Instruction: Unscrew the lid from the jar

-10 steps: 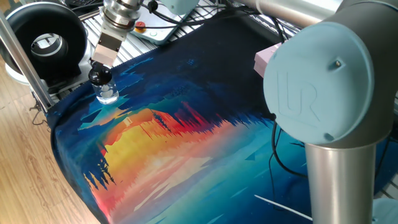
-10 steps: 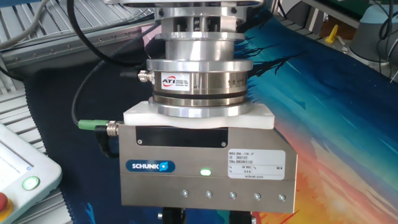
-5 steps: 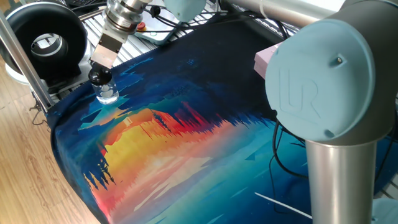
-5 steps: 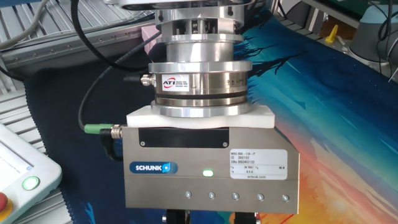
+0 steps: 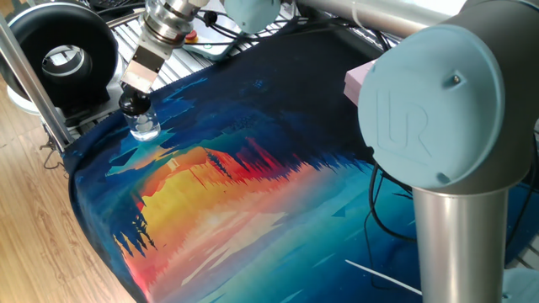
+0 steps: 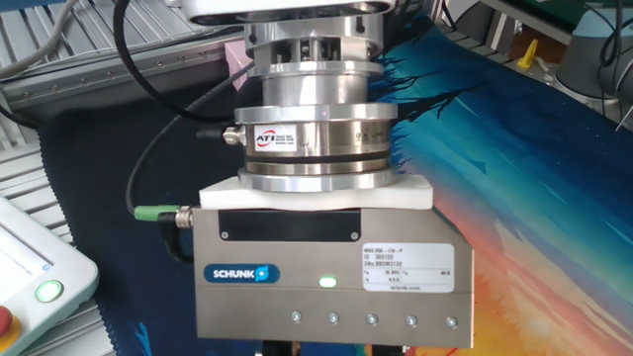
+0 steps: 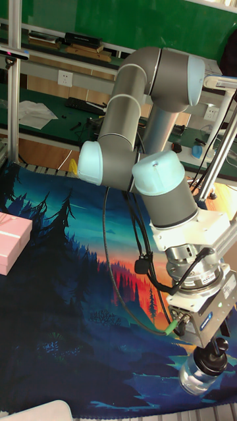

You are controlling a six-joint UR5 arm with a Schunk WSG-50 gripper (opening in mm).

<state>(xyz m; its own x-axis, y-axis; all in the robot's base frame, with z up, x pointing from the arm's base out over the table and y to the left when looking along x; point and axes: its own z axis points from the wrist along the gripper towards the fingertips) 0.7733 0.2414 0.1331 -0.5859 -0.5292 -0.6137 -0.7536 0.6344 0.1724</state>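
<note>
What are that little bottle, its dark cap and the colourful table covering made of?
The jar looks like clear glass: you see through it and it glints. The lid seems to be black plastic with a slight gloss, though that is a guess. The table cover appears to be a printed, fabric-topped mat with a matte surface showing a sunset forest picture.

A printed cloth mat (image 5: 253, 194) showing a sunset forest in blue, orange and red is covering the table. A pale pink gift box (image 7: 12, 242) is lying on the dark part of the mat, near its edge. A large black ring-shaped device with a silver centre (image 5: 59, 57) is sitting beyond the mat's corner, beside a slim metal frame post (image 5: 32, 80). A white control box with a lit green button (image 6: 40, 282) is resting on the ribbed metal surface, just beside the mat.
</note>
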